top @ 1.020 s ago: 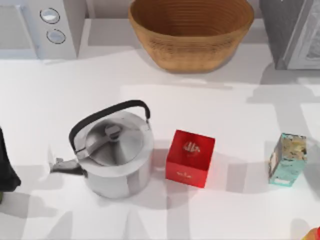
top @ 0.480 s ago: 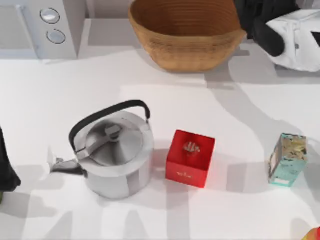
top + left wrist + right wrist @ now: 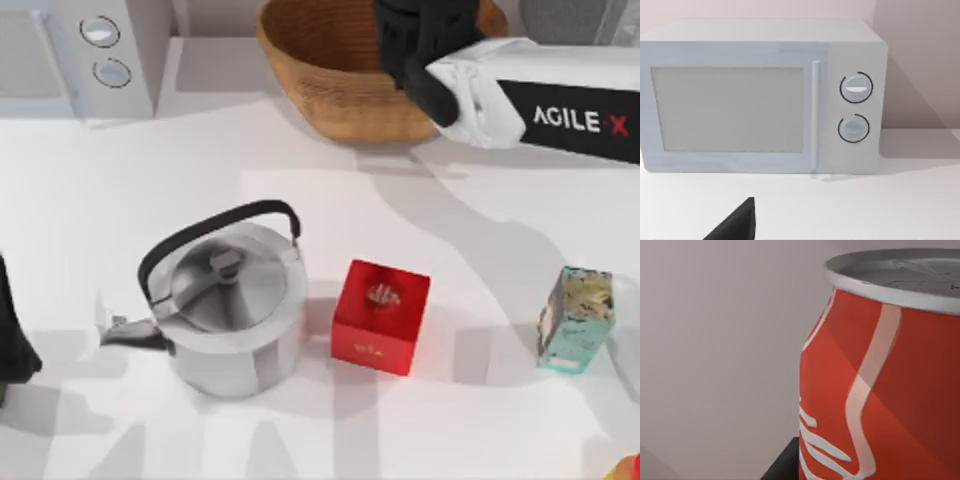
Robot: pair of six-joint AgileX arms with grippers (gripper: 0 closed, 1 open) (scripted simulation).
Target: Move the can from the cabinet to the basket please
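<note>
The red can (image 3: 880, 390), with white script and a silver top, sits very close in the right wrist view. My right gripper (image 3: 425, 45) is shut on it. Seen from above, that gripper hangs over the right half of the woven basket (image 3: 320, 70) at the back of the table and hides the can. The arm's white link reaches in from the right. Behind it at the back right corner shows a part of the dark grey cabinet (image 3: 560, 18). My left arm (image 3: 12, 335) stays parked at the table's left edge.
A steel kettle (image 3: 225, 310) with a black handle stands front left, and a red cube box (image 3: 380, 315) is just to its right. A teal carton (image 3: 575, 320) stands near the right edge. A white microwave (image 3: 90, 50) with two knobs occupies the back left corner.
My right arm has swung in from the back right corner, leftward from the cabinet, and its gripper now hangs over the basket. Nothing else on the table has moved.
</note>
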